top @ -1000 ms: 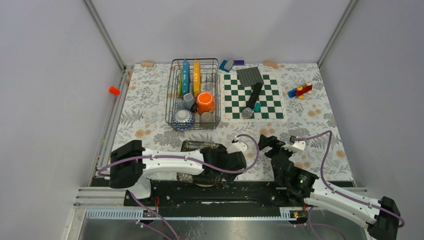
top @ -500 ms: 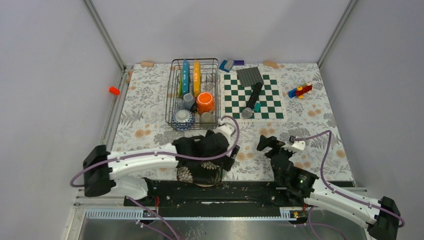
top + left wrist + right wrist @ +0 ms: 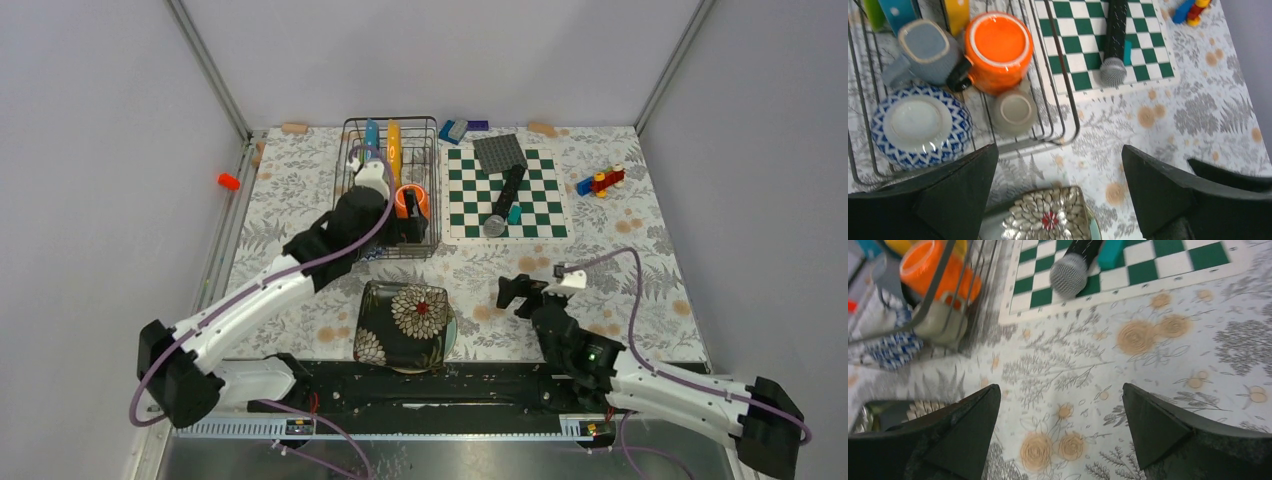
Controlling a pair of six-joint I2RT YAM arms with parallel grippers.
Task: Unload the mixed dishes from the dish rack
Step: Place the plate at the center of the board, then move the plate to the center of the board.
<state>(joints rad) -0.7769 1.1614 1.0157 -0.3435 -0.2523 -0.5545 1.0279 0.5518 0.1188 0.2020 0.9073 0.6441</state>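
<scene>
The wire dish rack (image 3: 345,200) stands at the back left. It holds a blue plate (image 3: 898,10), a yellow plate (image 3: 957,12), an orange mug (image 3: 997,50), grey cups (image 3: 925,50), (image 3: 1014,111) and a patterned bowl (image 3: 918,125). My left gripper (image 3: 400,222) is open and empty above the rack's near end. A dark patterned plate (image 3: 405,322) lies flat on the table near the front edge, on a green plate edge (image 3: 451,330). My right gripper (image 3: 520,292) is open and empty, low over the tablecloth to the right of that plate.
A green-and-white checkerboard (image 3: 505,195) lies right of the rack with a microphone (image 3: 503,200) and a grey studded plate (image 3: 500,152) on it. Toy bricks (image 3: 600,182) sit at the back right, a blue block (image 3: 453,130) behind the board, an orange piece (image 3: 229,181) at the left.
My left arm has left the dark patterned plate on the table at the front and swung back to the rack, gripper open. My right gripper has shifted slightly left.
</scene>
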